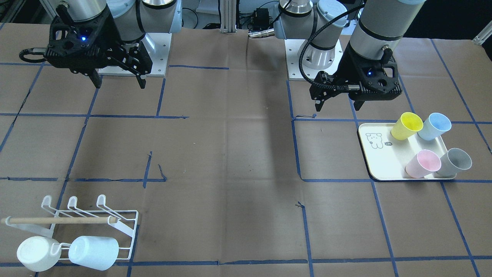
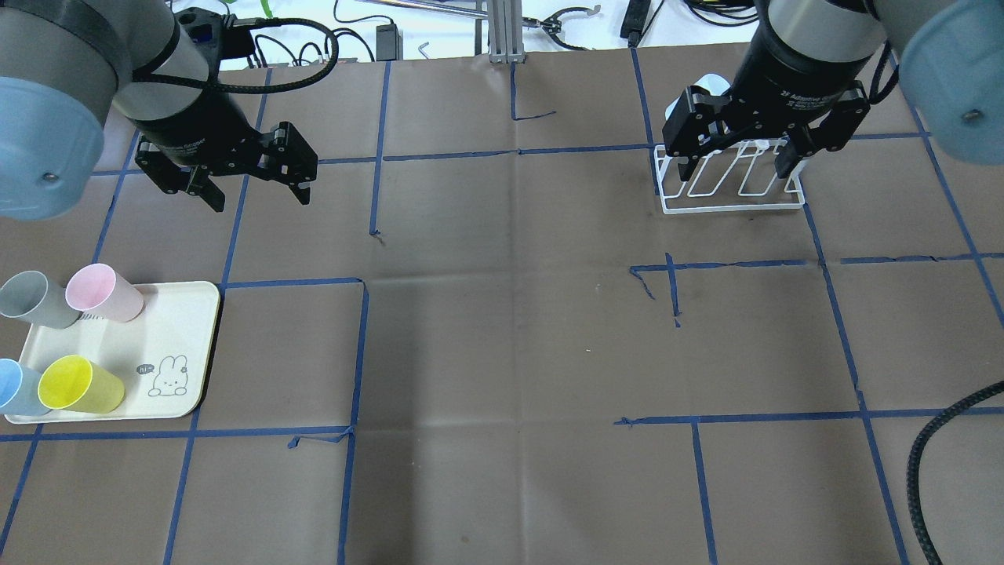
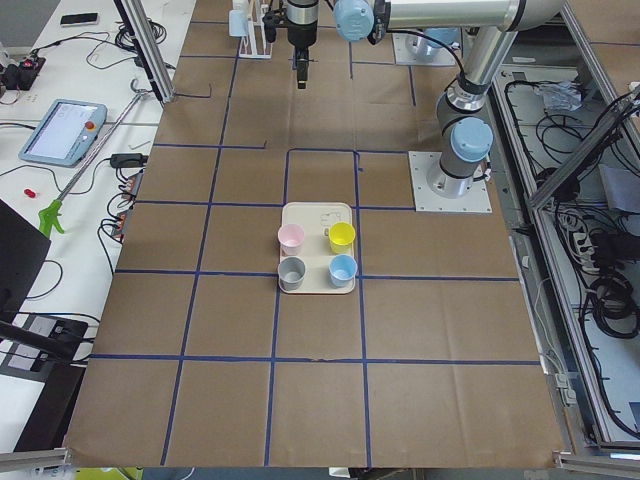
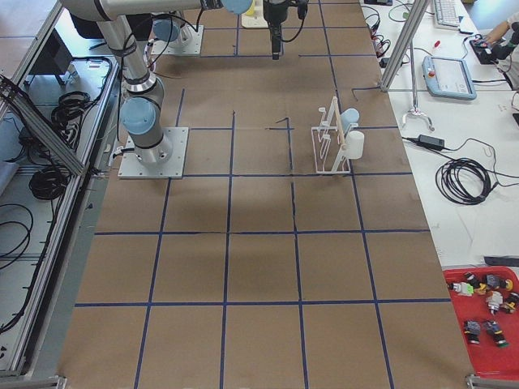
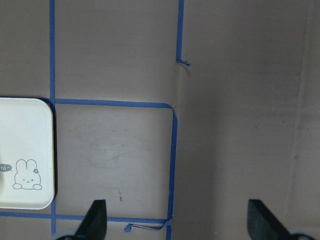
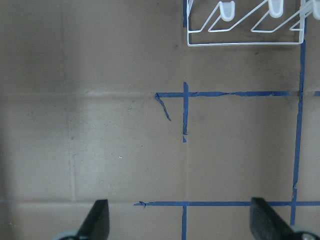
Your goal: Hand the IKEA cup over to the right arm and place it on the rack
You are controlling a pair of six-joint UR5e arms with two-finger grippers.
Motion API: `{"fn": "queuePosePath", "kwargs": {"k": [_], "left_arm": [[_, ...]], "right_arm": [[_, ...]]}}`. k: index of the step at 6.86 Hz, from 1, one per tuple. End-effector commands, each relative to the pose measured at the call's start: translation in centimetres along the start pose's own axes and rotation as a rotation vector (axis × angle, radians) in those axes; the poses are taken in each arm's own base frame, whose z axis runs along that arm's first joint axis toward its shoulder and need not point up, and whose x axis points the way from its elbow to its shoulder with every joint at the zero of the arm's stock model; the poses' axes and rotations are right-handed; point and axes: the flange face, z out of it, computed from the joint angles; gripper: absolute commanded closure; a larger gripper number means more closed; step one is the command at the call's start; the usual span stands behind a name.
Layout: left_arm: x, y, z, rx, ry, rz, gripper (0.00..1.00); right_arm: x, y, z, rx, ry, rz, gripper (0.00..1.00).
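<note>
My left gripper (image 2: 259, 200) hangs above the table (image 2: 502, 353) with its fingers spread wide and nothing between them. The left wrist camera shows only brown paper, blue tape lines and one end of the cream tray (image 5: 25, 150) off to the side. My right gripper (image 2: 734, 171) is just as wide open and just as empty. It hovers on my side of the rack (image 1: 92, 225), whose wire base sits at the top edge of the right wrist view.

Four cups wait on the tray, well apart from either gripper: a yellow cup (image 1: 406, 125) and a blue cup (image 1: 434, 126) side by side, and a pink cup (image 1: 423, 163) and a grey cup (image 1: 455, 162) side by side. From the left side camera they seem to stand upright with their mouths up, though the other views slant them.

The rack stands at the table's far side, on my right, with a wooden dowel (image 1: 57, 220) across it. It carries a white cup (image 1: 36, 253) and a pale blue cup (image 1: 93, 252) on the side away from me, bottoms pointing outward.
</note>
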Motion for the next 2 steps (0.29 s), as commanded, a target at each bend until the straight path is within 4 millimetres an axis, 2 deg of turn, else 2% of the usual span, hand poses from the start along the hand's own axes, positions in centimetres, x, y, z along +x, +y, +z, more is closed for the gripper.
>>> {"fn": "queuePosePath", "kwargs": {"k": [1,2], "left_arm": [[0.02,0.01,0.00,0.000,0.000,0.000,0.00],[-0.05,-0.01,0.00,0.000,0.000,-0.001,0.00]], "right_arm": [[0.00,-0.05,0.05,0.000,0.000,0.000,0.00],[0.00,-0.08,0.20,-0.003,0.000,0.001,0.00]]}}
